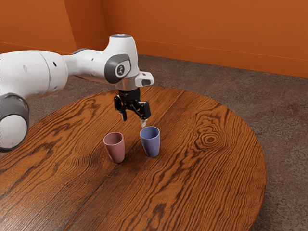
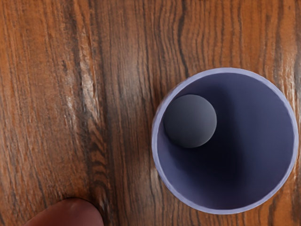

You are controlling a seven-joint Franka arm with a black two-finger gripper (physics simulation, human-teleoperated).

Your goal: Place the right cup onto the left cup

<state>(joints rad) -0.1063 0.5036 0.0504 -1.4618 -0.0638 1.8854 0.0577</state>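
Observation:
My gripper hangs above the table, its two fingers apart with nothing between them, a little above and behind the cups in the exterior view. The blue cup stands upright at the exterior view's right of the pair. Beside it, with a gap between them, the pink cup also stands upright. From the wrist camera I look down into the blue cup, whose inside holds nothing but its round bottom; part of the pink cup shows at the edge.
Both cups stand on a round wooden table with dark grain. Its curved edge runs along the exterior view's right, with dark carpet beyond. An orange wall rises behind.

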